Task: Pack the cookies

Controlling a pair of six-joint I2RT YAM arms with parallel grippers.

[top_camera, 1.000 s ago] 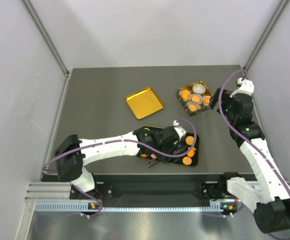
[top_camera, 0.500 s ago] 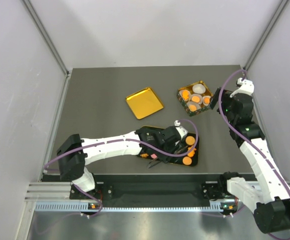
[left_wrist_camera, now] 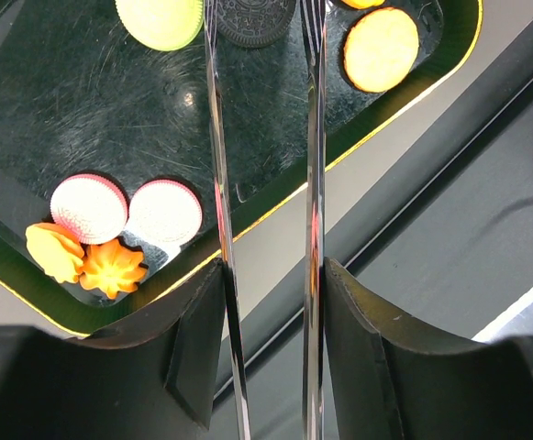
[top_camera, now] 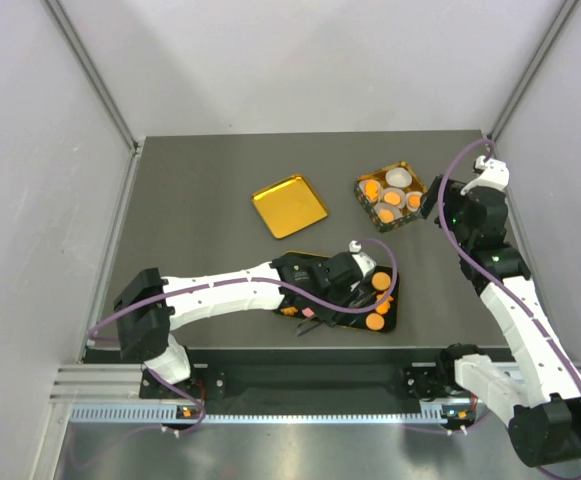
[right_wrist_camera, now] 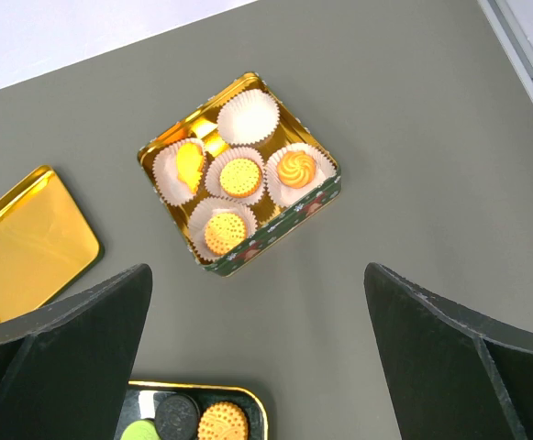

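My left gripper [top_camera: 348, 283] is over the black gold-rimmed tray [top_camera: 394, 312] and is shut on metal tweezers [left_wrist_camera: 218, 183]. The tweezer blades stand apart, and a dark round cookie [left_wrist_camera: 255, 20] lies between their tips. On the tray lie a yellow-green cookie [left_wrist_camera: 161, 18], an orange round cookie [left_wrist_camera: 381, 50], two pink ones [left_wrist_camera: 89, 208] and orange flower-shaped ones [left_wrist_camera: 112, 268]. The tin [right_wrist_camera: 275, 234] holds paper cups, several with orange cookies [right_wrist_camera: 238, 176] and one empty cup [right_wrist_camera: 248, 116]. My right gripper [right_wrist_camera: 257, 348] is open and empty, high beside the tin.
The gold lid [top_camera: 289, 206] lies flat to the left of the tin [top_camera: 390, 196]. The tray sits close to the table's near edge, with the rail just beyond it. White walls close in the table on the left, right and back.
The left arm has shifted very slightly over the tray. The right arm, tin and lid have not moved.
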